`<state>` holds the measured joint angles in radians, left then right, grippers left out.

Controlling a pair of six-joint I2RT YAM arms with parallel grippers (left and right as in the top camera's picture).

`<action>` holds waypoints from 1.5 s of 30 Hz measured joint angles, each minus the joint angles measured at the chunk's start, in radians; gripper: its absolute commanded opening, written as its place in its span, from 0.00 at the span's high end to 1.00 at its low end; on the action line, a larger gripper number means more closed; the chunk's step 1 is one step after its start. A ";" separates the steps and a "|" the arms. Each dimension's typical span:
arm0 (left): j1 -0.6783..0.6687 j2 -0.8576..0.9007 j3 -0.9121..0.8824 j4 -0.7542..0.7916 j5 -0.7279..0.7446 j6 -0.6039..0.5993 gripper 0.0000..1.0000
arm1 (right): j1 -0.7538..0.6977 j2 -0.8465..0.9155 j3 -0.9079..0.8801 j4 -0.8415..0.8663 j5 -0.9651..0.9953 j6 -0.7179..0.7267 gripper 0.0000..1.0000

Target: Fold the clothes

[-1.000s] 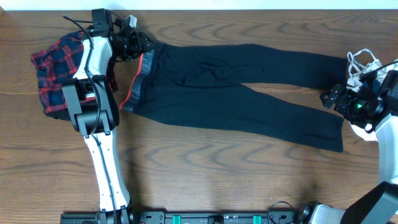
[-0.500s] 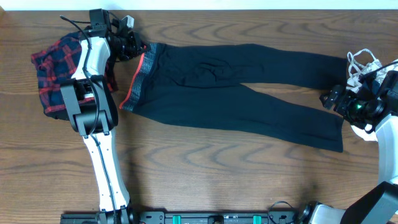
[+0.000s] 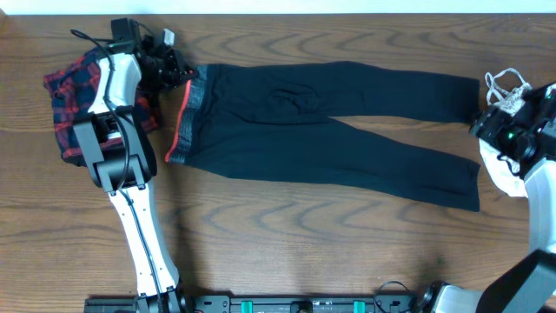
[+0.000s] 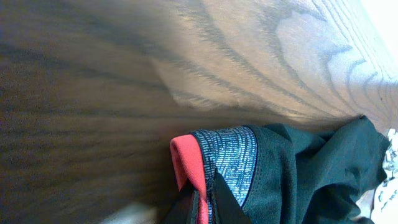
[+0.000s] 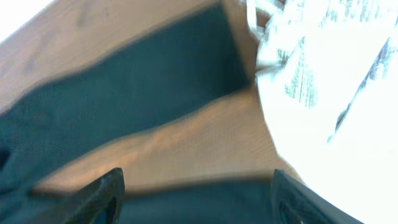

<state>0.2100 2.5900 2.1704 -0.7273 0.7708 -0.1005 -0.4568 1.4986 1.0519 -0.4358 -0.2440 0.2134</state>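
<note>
Lying flat on the table [image 3: 287,235], with black leggings [image 3: 330,130] stretched along the 9-to-3 o'clock line, waistband [image 3: 185,117] toward 9 and cuffs toward 3. Looks smooth and matte, with legs parting slightly toward 3 and a grey-flecked band edged in coral red. Pinched at the band's 10 o'clock corner by the left gripper [image 3: 180,76], with jaws closed on the coral edge. Flanked at 3 o'clock by the right gripper [image 3: 483,129], with jaws spread wide near the cuffs. Compared with a second ago, shows the waistband dragged slightly toward 9 and the right gripper drawn back toward 3. Bordered by a plaid piece [image 3: 74,100] at 9 and a white leaf-print top [image 3: 508,87] at 3.
</note>
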 measured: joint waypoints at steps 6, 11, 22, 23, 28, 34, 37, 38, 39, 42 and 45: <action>0.006 -0.003 0.000 -0.016 -0.011 0.000 0.94 | 0.000 0.220 0.000 0.224 0.008 0.010 0.32; 0.004 -0.004 0.000 -0.028 -0.016 0.000 0.94 | 0.000 0.428 -0.001 0.452 -0.038 0.016 0.34; -0.014 -0.017 0.000 -0.074 -0.077 0.013 0.94 | 0.000 0.586 0.009 0.743 -0.082 0.013 0.36; -0.015 -0.017 0.000 -0.074 -0.079 0.015 0.94 | 0.000 0.593 0.011 0.757 -0.082 0.013 0.37; -0.017 -0.017 0.000 -0.074 -0.083 0.021 0.94 | 0.000 0.635 0.044 0.791 -0.084 0.013 0.41; -0.021 -0.019 0.000 -0.074 -0.092 0.023 0.94 | 0.004 0.673 0.091 0.798 -0.093 0.013 0.41; -0.023 -0.019 0.000 -0.074 -0.094 0.023 0.94 | 0.015 0.693 0.116 0.801 -0.097 0.013 0.41; -0.023 -0.019 0.000 -0.074 -0.094 0.023 0.94 | 0.019 0.698 0.122 0.803 -0.097 0.013 0.42; -0.023 -0.019 0.000 -0.074 -0.094 0.023 0.94 | 0.024 0.702 0.127 0.804 -0.097 0.013 0.44; -0.023 -0.019 0.000 -0.074 -0.095 0.023 0.94 | 0.038 0.709 0.134 0.807 -0.096 0.013 0.47; -0.023 -0.019 0.000 -0.074 -0.095 0.023 0.94 | 0.046 0.713 0.137 0.806 -0.096 0.012 0.57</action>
<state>0.1871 2.5710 2.1708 -0.8013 0.6762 -0.0780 -0.4107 2.2112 1.1885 0.3702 -0.3401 0.2256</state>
